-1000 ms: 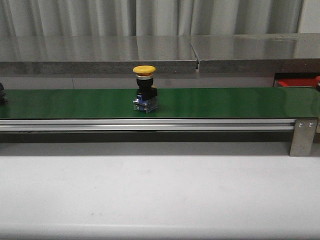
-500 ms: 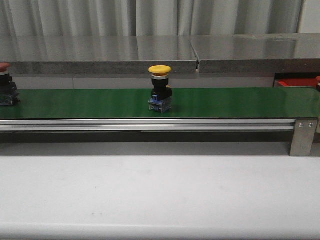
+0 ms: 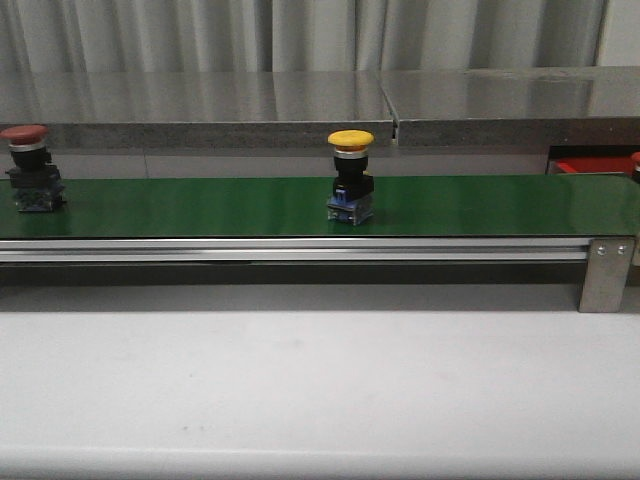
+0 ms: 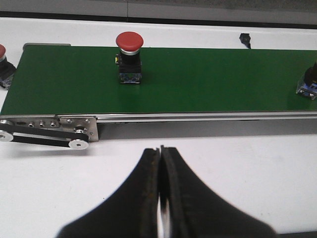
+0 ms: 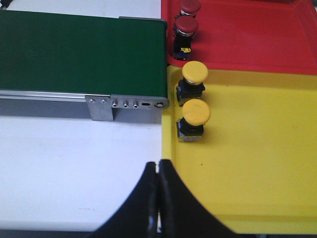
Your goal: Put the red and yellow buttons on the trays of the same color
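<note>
A yellow button (image 3: 350, 178) stands upright on the green belt (image 3: 200, 205) near its middle. A red button (image 3: 30, 168) rides at the belt's left end and shows again in the left wrist view (image 4: 129, 58). Another red button (image 4: 2, 63) is cut by that frame's edge. My left gripper (image 4: 160, 148) is shut and empty over the white table, short of the belt. My right gripper (image 5: 158, 163) is shut and empty at the yellow tray's (image 5: 257, 158) near-left edge. That tray holds two yellow buttons (image 5: 194, 119) (image 5: 193, 78). The red tray (image 5: 247, 34) holds two red buttons (image 5: 185, 32) (image 5: 189, 7).
The belt's metal end bracket (image 5: 126, 104) butts against the trays. At the belt's other end a pulley and drive belt (image 4: 44, 139) stick out. A stone ledge (image 3: 300, 105) runs behind the belt. White table (image 3: 320, 390) lies in front.
The yellow button has ridden the belt to the right. The red button has come into the front view at the left. Neither arm appears there.
</note>
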Controlling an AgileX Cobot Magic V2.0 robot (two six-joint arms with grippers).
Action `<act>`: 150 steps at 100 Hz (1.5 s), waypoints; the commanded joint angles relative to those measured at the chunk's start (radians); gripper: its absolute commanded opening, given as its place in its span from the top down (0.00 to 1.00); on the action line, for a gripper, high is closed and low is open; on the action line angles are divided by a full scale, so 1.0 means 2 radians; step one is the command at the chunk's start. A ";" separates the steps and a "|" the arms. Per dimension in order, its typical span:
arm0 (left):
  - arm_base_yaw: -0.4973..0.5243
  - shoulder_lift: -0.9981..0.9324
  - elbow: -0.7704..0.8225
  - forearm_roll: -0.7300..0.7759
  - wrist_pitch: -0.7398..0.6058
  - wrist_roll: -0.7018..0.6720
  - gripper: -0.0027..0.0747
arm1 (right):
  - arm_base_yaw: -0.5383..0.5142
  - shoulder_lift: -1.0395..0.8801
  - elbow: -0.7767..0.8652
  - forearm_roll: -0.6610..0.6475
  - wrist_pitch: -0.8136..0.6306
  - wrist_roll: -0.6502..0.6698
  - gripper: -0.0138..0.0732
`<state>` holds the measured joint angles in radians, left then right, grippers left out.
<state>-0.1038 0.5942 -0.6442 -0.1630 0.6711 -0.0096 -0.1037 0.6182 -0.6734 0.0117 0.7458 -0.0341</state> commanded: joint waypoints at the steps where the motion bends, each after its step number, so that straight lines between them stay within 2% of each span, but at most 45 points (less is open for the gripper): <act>1: -0.001 0.000 -0.013 -0.009 -0.031 -0.006 0.99 | 0.001 0.000 -0.014 -0.006 -0.030 -0.002 0.98; 66: -0.001 0.000 -0.013 -0.009 -0.031 -0.006 0.99 | 0.001 0.000 -0.014 -0.006 -0.030 -0.002 0.98; 87: -0.001 0.000 -0.013 -0.009 -0.031 -0.006 0.99 | 0.001 0.002 -0.017 0.019 -0.014 -0.002 0.98; 120: -0.001 0.000 -0.013 -0.009 -0.031 -0.006 0.99 | 0.004 0.139 -0.118 0.018 0.012 -0.002 0.98; 142: -0.001 0.000 -0.013 -0.009 -0.031 -0.006 0.99 | 0.047 0.236 -0.203 0.018 0.028 -0.002 0.97; 150: -0.001 0.000 -0.013 -0.009 -0.031 -0.006 0.99 | 0.064 0.269 -0.236 0.018 0.036 -0.002 0.93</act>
<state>-0.1038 0.5942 -0.6442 -0.1648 0.6711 -0.0096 -0.0030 1.1160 -1.0612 0.0440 0.8458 -0.0341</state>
